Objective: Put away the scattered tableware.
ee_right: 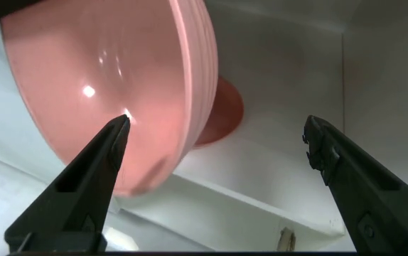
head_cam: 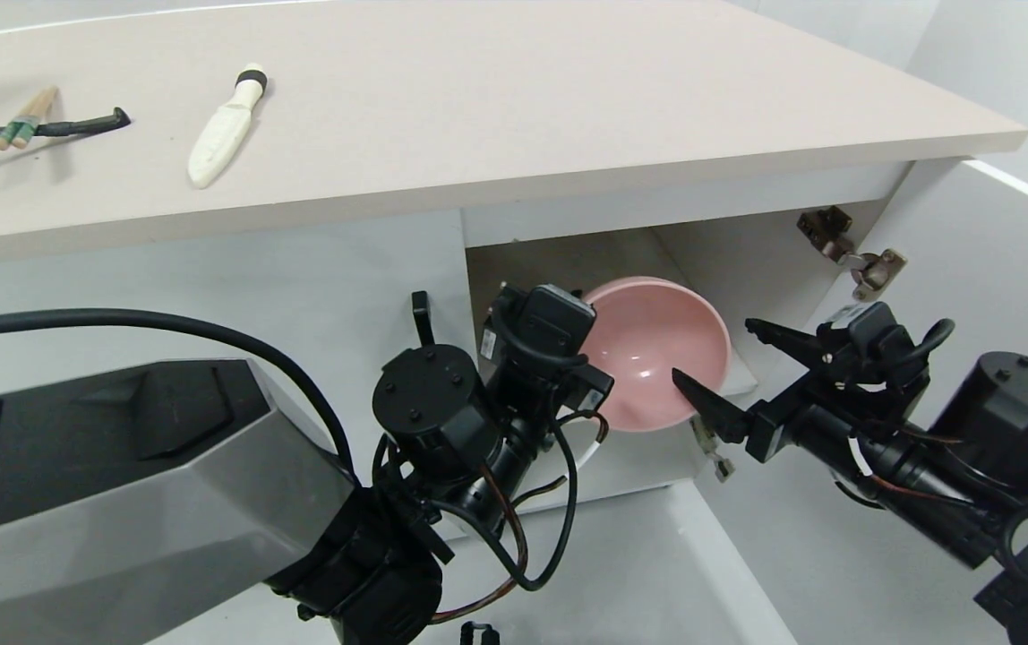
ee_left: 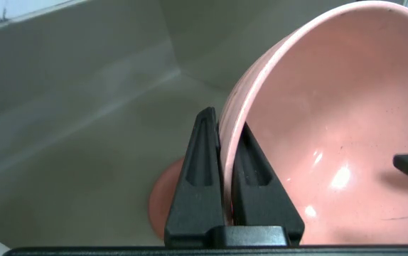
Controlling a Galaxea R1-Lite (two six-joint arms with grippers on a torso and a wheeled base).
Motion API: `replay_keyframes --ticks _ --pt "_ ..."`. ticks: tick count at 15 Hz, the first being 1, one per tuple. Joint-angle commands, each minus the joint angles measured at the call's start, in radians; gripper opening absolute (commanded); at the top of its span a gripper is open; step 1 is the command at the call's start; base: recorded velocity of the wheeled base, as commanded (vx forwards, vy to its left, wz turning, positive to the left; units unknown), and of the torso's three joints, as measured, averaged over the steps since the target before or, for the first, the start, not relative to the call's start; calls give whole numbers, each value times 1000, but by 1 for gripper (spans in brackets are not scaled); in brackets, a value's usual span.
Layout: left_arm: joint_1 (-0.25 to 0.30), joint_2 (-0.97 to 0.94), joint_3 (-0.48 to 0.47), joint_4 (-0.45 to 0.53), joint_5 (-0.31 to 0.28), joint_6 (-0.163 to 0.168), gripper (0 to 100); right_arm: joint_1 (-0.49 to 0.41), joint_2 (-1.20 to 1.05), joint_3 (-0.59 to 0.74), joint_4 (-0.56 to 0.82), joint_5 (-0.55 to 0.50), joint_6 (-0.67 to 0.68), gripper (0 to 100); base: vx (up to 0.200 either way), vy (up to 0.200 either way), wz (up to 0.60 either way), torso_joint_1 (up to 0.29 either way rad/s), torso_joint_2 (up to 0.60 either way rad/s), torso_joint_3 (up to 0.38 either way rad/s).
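Left claw [ee_left: 225, 146] pinches the rim of the pink bowl [ee_left: 332, 128], one finger inside the wall and one outside. In the head view this claw sits at frame centre, mostly behind its own wrist, at the bowl's [head_cam: 657, 349] left edge. The bowl is tipped on its side with the opening facing out, inside the open cabinet [head_cam: 568, 260] under the bench [head_cam: 496, 98]. Its foot points to the cabinet's back.

Right claw [head_cam: 715, 351] is spread wide, right of centre, just in front of the bowl. Its lower finger overlaps the bowl's rim; contact can't be told. The cabinet door [head_cam: 998, 269] stands open at right, with a hinge [head_cam: 836, 237] at its top.

Upper left on the bench: a white utensil [head_cam: 227, 125] with a dark band at one end. Further left are wooden sticks [head_cam: 26, 116] with a green band, and a black cable [head_cam: 75, 125] lies across them.
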State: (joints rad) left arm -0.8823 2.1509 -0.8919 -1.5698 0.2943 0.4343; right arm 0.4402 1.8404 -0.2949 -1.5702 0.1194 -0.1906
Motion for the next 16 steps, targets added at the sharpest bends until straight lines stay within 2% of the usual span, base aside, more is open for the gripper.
replay_keyframes --ticks 1,10,13,14,16 --pt "0 -3 -4 -1 0 0 0 2 -3 -4 -1 -4 10 100 0 0 0 0 0 0" --pt "6 87 -102 -1 -3 8 0 -52 63 -90 -1 -43 46 100 0 0 0 0 0 0" --pt "6 101 -105 -1 -1 8 0 -54 74 -93 -1 -43 46 100 0 0 0 0 0 0" --pt "8 101 -113 -1 -1 6 0 -54 74 -93 -1 -41 46 0 0 0 0 0 0 0" --pt "10 101 -122 -1 -1 6 0 -54 74 -90 -1 -43 46 0 0 0 0 0 0 0"
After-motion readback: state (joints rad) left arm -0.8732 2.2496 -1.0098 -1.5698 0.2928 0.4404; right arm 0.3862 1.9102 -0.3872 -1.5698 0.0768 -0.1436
